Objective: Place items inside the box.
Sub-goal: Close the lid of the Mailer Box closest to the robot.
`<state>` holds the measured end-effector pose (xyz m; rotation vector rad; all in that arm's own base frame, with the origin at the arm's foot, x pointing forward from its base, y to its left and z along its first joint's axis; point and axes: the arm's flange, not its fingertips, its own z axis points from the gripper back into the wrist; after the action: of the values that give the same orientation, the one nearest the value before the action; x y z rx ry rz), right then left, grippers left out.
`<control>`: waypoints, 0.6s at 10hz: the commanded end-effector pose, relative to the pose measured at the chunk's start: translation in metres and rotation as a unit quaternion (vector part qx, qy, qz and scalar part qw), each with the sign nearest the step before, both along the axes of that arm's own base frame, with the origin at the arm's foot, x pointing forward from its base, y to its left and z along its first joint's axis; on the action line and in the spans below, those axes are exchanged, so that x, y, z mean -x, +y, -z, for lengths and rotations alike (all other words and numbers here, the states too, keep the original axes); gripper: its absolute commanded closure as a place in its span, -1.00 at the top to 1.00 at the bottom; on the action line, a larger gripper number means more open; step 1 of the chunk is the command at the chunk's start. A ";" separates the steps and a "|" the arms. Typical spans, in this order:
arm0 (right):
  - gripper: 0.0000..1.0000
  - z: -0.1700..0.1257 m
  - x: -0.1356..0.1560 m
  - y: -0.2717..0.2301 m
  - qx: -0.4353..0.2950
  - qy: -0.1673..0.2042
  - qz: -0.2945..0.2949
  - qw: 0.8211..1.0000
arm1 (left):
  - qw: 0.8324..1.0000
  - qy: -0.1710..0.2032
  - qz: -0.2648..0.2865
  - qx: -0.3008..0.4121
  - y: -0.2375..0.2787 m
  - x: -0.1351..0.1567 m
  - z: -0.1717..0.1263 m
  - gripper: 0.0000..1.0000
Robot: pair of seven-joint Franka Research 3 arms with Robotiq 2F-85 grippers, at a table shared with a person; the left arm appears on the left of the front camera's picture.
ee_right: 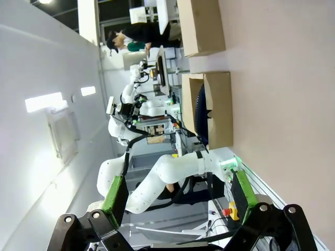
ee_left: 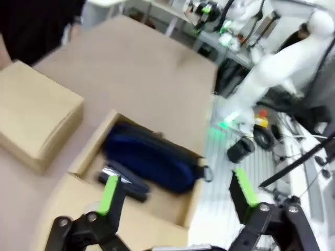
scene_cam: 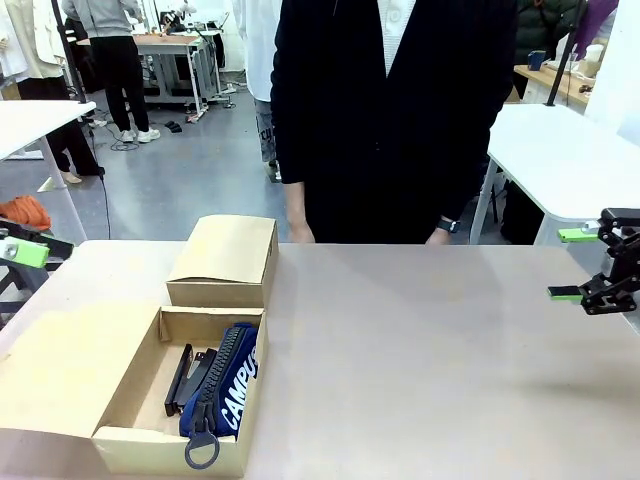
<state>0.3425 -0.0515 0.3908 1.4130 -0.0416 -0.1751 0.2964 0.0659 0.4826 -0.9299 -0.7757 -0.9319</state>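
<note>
At the table's left edge the left gripper (ee_left: 178, 198) is held wide open and empty to the left of the open box (scene_cam: 120, 405). Inside the box a black stapler (scene_cam: 185, 378) is laid beside a navy pouch (scene_cam: 228, 385). At far right the right gripper (scene_cam: 578, 263) is spread fully apart, with nothing grasped.

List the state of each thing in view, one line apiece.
Open box: flaps open, holding pouch and stapler.
Second box: closed, behind the open one.
Pouch: lying inside the open box.
Stapler: inside, beside the pouch.
Left gripper: open, empty.
Right gripper: open, empty.
</note>
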 end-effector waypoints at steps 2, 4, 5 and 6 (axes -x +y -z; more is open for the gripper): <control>1.00 -0.005 -0.001 0.002 -0.009 0.009 0.006 1.000 | 0.955 -0.294 0.010 -0.043 0.008 0.034 0.080 1.00; 1.00 -0.005 -0.001 0.002 -0.009 0.009 0.006 1.000 | 0.987 -0.156 0.010 -0.027 0.036 -0.006 0.017 1.00; 1.00 -0.005 -0.001 0.002 -0.009 0.009 0.006 1.000 | 0.987 -0.156 0.010 -0.027 0.036 -0.006 0.017 1.00; 1.00 -0.005 -0.001 0.002 -0.009 0.009 0.006 1.000 | 0.987 -0.156 0.010 -0.027 0.036 -0.006 0.017 1.00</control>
<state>0.3425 -0.0516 0.3906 1.4132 -0.0413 -0.1757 0.3069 0.1066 0.4548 -0.7142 -1.0190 -1.1734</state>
